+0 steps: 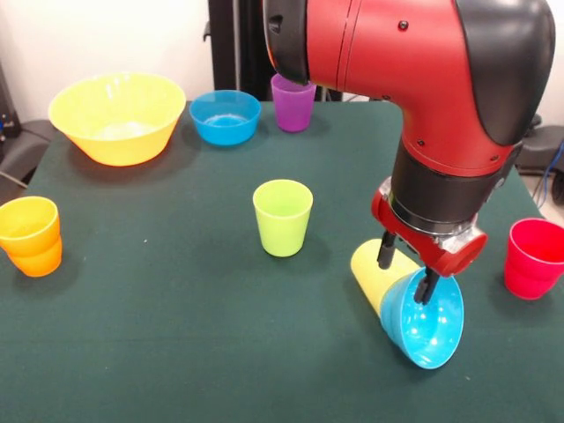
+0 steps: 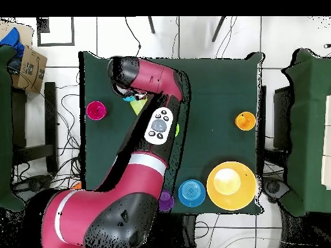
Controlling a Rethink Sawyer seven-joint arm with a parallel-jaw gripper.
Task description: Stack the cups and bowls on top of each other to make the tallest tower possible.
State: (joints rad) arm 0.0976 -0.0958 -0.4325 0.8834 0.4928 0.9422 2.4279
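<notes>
— How is the light in the front view?
— Bright and even, from above. The large yellow bowl (image 1: 117, 117) and the lime green cup (image 1: 283, 217) cast only soft, short shadows on the green table (image 1: 176, 335).
— Any glare?
— Pale highlights gleam inside the tilted blue bowl (image 1: 425, 319) and on the red arm (image 1: 423, 79). The overhead view looks flatter, its white floor (image 2: 194, 35) washed out.
</notes>
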